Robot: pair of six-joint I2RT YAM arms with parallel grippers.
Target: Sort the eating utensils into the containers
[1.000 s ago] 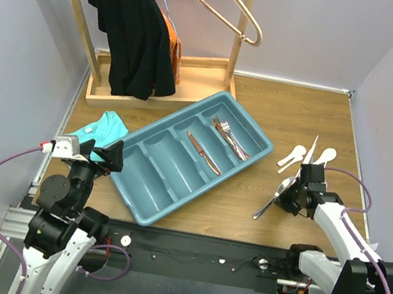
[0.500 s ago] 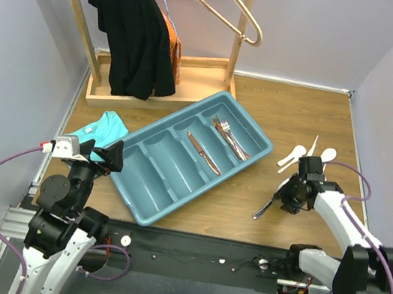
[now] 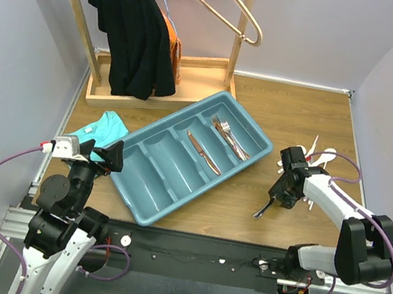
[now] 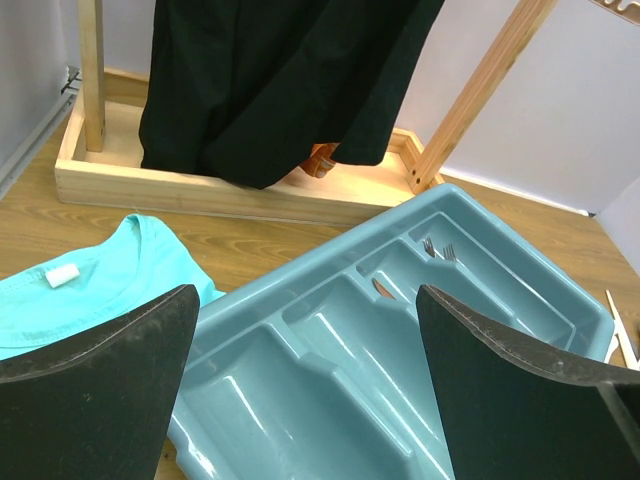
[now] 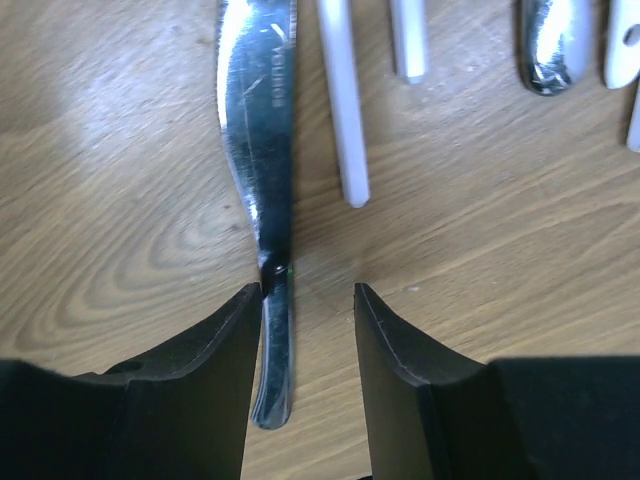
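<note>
**Right wrist view.** The right gripper (image 5: 308, 300) is low over the tabletop (image 5: 120, 250), its jaws narrowly parted and holding nothing. The handle of a silver knife (image 5: 262, 150) lies in the gap, against one finger. The knife is probably stiff, fairly heavy and slick. It lies flat, so a pinch across the narrow handle seems the soundest hold. Lettering is stamped on the blade but is too blurred to read surely. A white plastic handle (image 5: 345, 100) lies just beside.

**Other views.** The teal tray (image 3: 201, 186) stands well apart. The left gripper (image 4: 310, 380) hangs near the tray, jaws wide.
</note>
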